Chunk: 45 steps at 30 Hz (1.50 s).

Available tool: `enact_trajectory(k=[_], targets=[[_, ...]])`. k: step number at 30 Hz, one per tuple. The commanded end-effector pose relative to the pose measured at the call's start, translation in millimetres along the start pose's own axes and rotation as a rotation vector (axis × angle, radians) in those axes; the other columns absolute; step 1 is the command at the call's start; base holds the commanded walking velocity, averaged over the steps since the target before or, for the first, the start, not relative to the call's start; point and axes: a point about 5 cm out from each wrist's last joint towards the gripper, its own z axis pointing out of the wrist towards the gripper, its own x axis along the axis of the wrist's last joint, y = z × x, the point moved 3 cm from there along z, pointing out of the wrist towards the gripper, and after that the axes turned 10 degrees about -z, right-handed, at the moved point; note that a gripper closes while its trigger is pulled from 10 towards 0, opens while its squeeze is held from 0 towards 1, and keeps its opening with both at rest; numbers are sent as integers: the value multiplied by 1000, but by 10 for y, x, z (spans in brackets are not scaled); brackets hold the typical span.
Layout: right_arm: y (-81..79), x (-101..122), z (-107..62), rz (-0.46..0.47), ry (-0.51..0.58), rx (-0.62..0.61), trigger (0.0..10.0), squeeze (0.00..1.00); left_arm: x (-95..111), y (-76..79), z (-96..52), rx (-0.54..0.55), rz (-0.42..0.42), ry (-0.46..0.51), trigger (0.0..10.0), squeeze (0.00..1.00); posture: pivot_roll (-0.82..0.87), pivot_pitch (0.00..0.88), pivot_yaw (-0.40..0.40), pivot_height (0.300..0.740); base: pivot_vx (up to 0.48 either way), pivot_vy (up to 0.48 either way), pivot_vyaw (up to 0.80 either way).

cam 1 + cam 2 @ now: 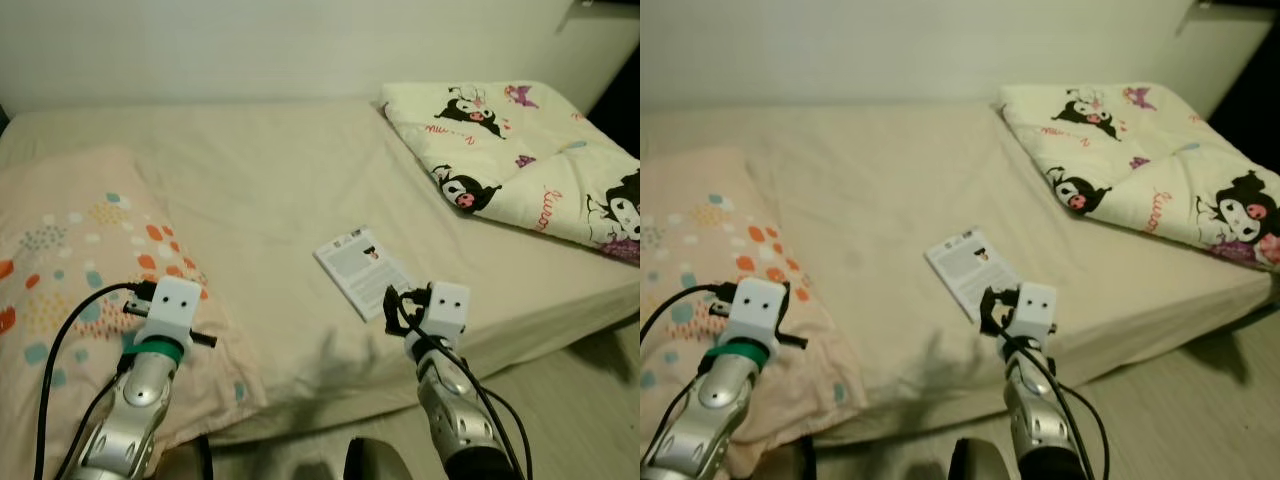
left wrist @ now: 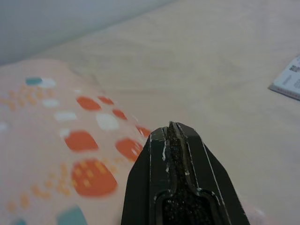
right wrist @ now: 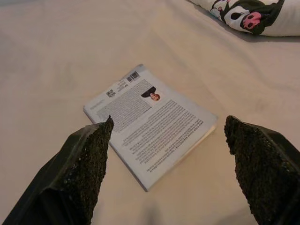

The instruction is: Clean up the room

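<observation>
Beige bed (image 1: 270, 170) w/ a white book (image 3: 149, 123) lying flat, back cover up, long axis diagonal, away to my left. My right gripper (image 3: 168, 129) hangs just short of it, fingers wide apart, touching nothing. Left gripper (image 2: 173, 140) is pressed together, empty, over the spotted pillow (image 1: 70, 250).

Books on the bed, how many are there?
1: the book lies back cover up on the bed, just beyond the open right gripper. Others could hide under the blanket.
</observation>
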Motion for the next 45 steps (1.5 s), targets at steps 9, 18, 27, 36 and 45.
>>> enact_trajectory(k=[9,18,27,36,45], targets=[[167,-145,-96,38,-27,-104,10000,0,-17,94,120,-74,28,-22,10000,0,137,0,46,685,0,0,0],[201,-224,-159,56,-46,-143,10000,0,-13,67,213,-81,25,-42,10000,0,133,0,53,720,0,0,0],[148,-253,-134,49,-71,-115,10000,0,-173,105,141,-92,8,-82,10000,0,124,0,35,740,0,0,0],[67,-339,-138,36,-125,-76,10000,0,-263,158,131,-96,-61,-130,10000,0,121,0,29,740,0,0,0],[16,-638,-183,-89,-291,-19,10000,0,-632,278,-4,-169,-65,-269,10000,0,99,0,12,740,0,0,0]])
